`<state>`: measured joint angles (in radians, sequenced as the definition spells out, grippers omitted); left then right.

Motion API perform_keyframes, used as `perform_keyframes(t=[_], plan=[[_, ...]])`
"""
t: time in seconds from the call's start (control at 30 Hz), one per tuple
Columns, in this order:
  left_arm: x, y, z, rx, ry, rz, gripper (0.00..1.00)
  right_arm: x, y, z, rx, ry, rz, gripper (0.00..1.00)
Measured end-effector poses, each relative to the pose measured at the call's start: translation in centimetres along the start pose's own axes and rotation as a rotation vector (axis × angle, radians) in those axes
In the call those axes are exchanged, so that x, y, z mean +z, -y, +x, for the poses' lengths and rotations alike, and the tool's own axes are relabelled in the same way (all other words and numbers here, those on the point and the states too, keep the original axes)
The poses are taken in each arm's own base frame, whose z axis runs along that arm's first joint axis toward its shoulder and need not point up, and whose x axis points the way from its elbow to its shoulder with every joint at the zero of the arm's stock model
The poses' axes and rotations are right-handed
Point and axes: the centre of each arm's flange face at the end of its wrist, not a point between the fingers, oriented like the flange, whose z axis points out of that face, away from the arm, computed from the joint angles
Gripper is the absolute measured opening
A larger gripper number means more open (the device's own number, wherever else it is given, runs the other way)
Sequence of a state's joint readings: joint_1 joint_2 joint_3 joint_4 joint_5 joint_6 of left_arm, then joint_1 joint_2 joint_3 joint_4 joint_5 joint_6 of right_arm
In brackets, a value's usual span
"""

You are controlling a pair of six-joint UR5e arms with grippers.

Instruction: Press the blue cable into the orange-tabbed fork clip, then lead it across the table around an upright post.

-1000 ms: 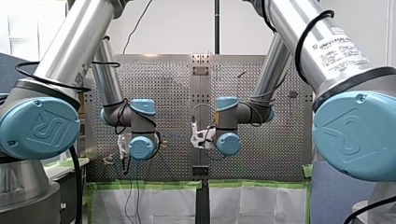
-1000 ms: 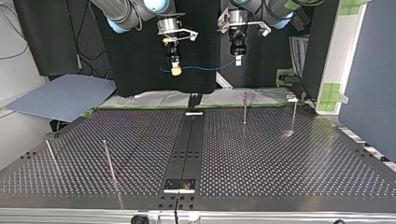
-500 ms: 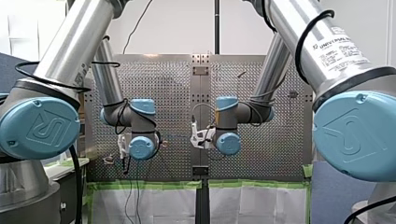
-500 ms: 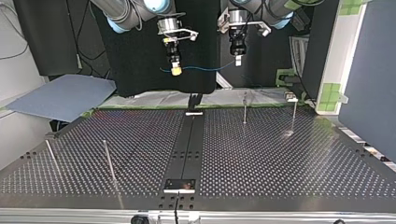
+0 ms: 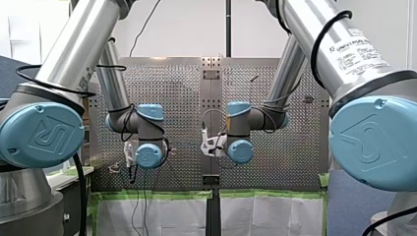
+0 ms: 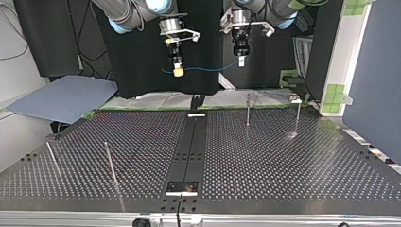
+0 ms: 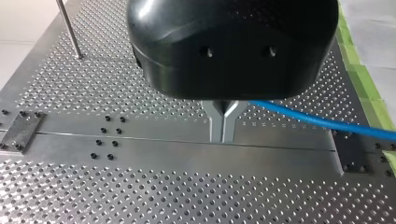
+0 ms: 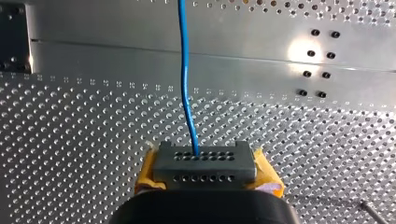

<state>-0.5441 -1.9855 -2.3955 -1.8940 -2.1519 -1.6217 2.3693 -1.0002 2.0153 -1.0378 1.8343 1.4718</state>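
Holds the blue cable point(image 6: 204, 69) in the air, well above the perforated bench point(image 6: 293, 161), strung between the two arms near the top view's far edge. Clamps it in the right jaws between yellow pads point(image 8: 148, 172), with a short end poking out beyond. Nips it in the left jaws too, metal fingers point(image 7: 223, 122) pressed together on it. Leaves the upright posts point(image 6: 247, 109) untouched, well below.
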Motion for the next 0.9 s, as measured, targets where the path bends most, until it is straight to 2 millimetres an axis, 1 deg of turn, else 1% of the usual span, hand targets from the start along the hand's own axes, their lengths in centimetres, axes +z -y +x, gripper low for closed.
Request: perform_keyframes(t=[0.1, 0.27, 0.47, 0.57, 0.8, 0.9], plan=[[-0.5, -0.7, -0.2, 0.014, -0.015, -0.006, 0.00, 0.5, -0.1, -0.6, -0.012, 0.019, -0.013, 0.00], [-1.2, -1.3, -0.6, 0.022, -0.027, -0.009, 0.00, 1.4, 0.2, -2.4, -0.030, 0.071, -0.016, 0.00], [-1.4, -1.4, -0.7, 0.024, -0.028, -0.009, 0.00, 0.8, 0.3, -5.8, -0.052, 0.147, -0.010, 0.00], [-1.4, -1.4, -0.7, 0.024, -0.029, -0.009, 0.00, 0.5, 0.4, -7.1, -0.059, 0.172, -0.007, 0.00], [-1.4, -1.4, -0.7, 0.024, -0.029, -0.009, 0.00, 0.3, 0.4, -7.7, -0.062, 0.182, -0.006, 0.00], [-1.2, -1.4, -0.9, 0.022, -0.027, -0.013, 0.00, 0.9, 0.0, -7.2, -0.056, 0.177, -0.020, 0.00]])
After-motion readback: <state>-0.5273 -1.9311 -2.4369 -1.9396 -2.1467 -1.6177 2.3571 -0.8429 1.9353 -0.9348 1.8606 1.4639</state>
